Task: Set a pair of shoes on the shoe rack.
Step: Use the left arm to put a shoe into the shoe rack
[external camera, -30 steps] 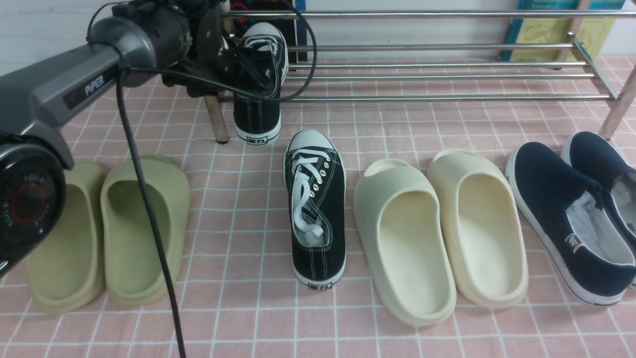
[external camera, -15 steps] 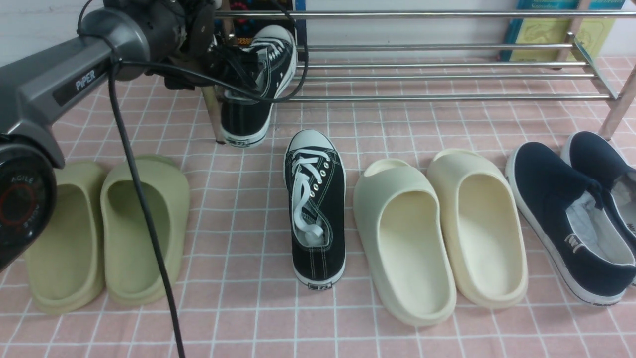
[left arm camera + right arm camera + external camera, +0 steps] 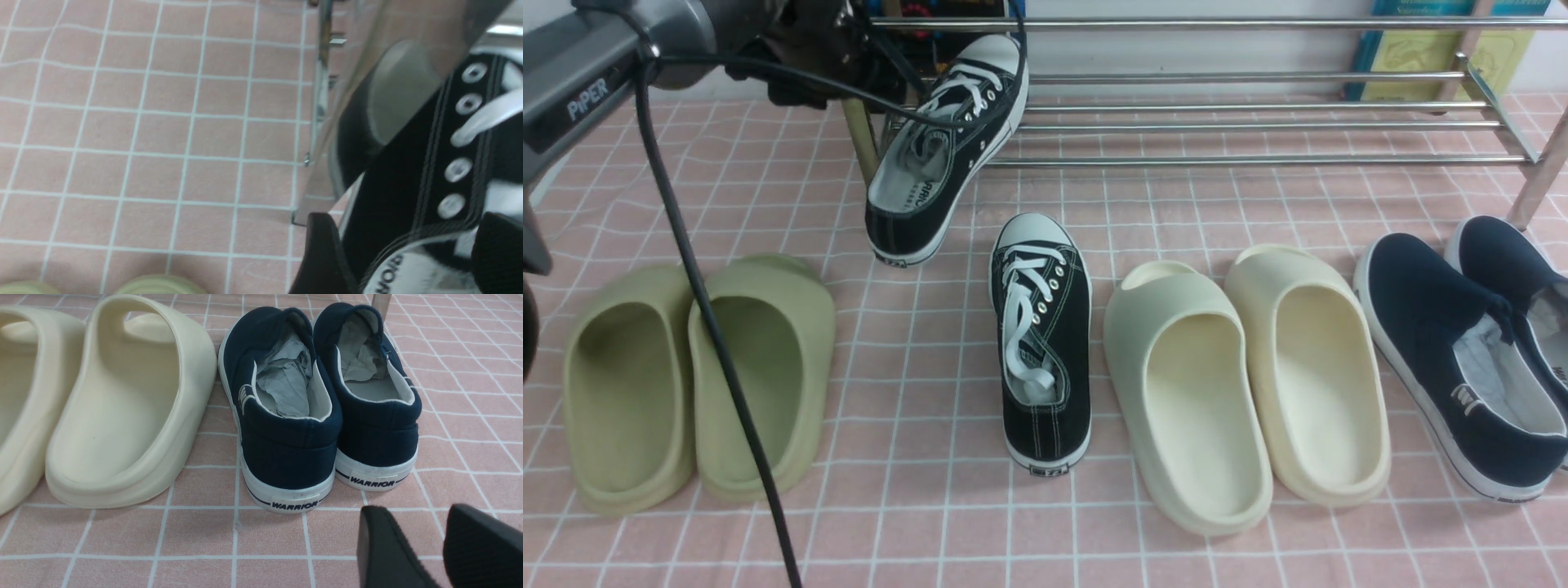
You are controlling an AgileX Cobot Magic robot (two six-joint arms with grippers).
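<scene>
My left gripper [image 3: 890, 102] is shut on one black sneaker [image 3: 947, 139] with white laces and holds it in the air. The sneaker is tilted, with its toe over the front left end of the chrome shoe rack [image 3: 1258, 126] and its heel hanging in front of the rack. In the left wrist view my gripper [image 3: 408, 261] clamps the sneaker's [image 3: 400, 183] side wall beside the rack's post [image 3: 320, 102]. The second black sneaker [image 3: 1041, 343] lies on the floor, toe toward the rack. My right gripper [image 3: 425, 555] is open and empty, low over the floor.
Olive slides [image 3: 694, 376] lie at the left, cream slides [image 3: 1241, 376] right of the floor sneaker. Navy slip-ons [image 3: 1462, 359] lie at the far right and just ahead of my right gripper [image 3: 286, 416]. A black cable [image 3: 711, 327] hangs from the left arm. Books stand behind the rack.
My left arm has risen and swung left. The held sneaker has turned from straight to slanted, toe moving right over the rack bars, heel swinging left and toward me, its inside now showing.
</scene>
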